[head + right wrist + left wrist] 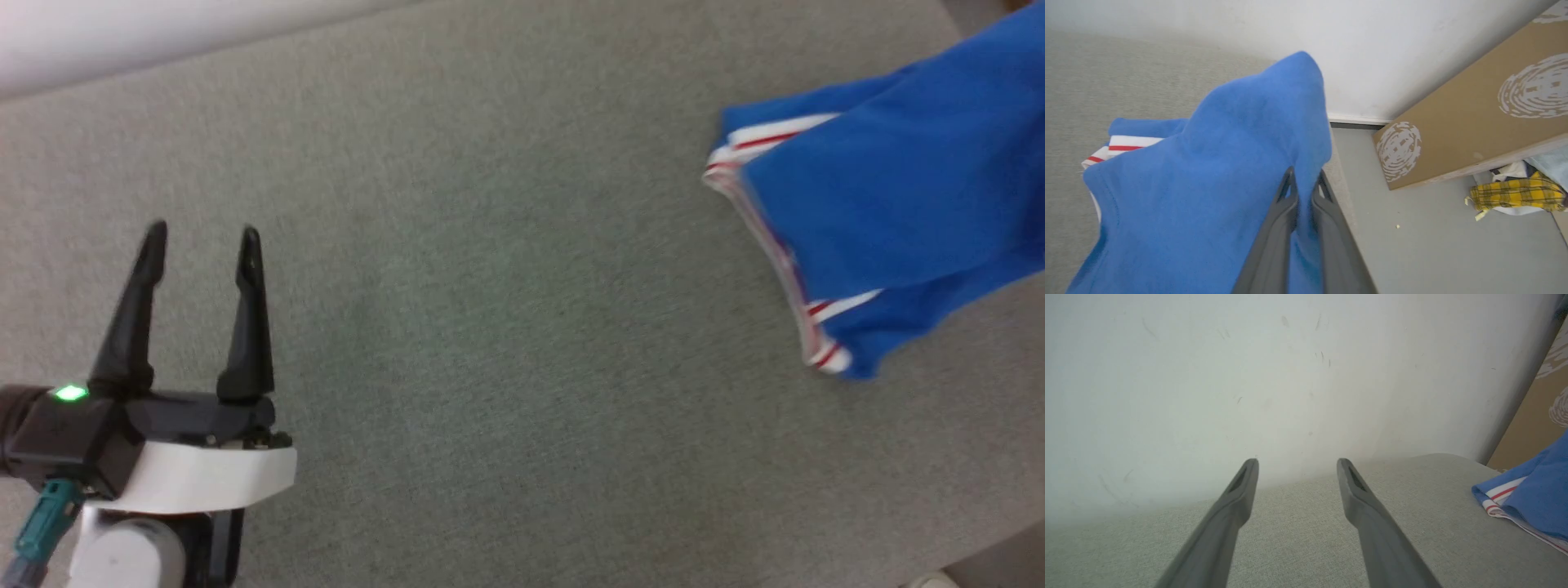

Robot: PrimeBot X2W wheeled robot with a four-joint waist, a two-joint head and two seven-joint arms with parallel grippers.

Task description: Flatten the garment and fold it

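Right gripper (1306, 176) fingers are closest in the right wrist view, clenched nearly together on a pinch of blue cloth, so it is grasping the garment (1208, 171). The cloth rises into a peak above the fingers and drapes down to their left, and a red-and-white striped trim edge pokes out low on that side. In the head view the garment sits at the far right of the grey fabric-covered bench (506, 327), folded and layered with the striped hem facing the middle. Part of it runs out of frame at the right, so I can't tell how much hangs off the bench. No lettering or number is readable. Left gripper (202, 233) is released, jaws spread wide and holding nothing, over bare bench at the lower left and well apart from the garment. Off the bench's right end there's grey floor (1412, 245), a brown cardboard panel (1474, 114) with white swirl prints leaning by the wall, and a yellow plaid cloth (1515, 194). On progress, my judgement is well along. Garment is picked up at one point only, already flattened and partly folded, with its sides turned in. Left to do is laying the held part over and finishing the last folds.
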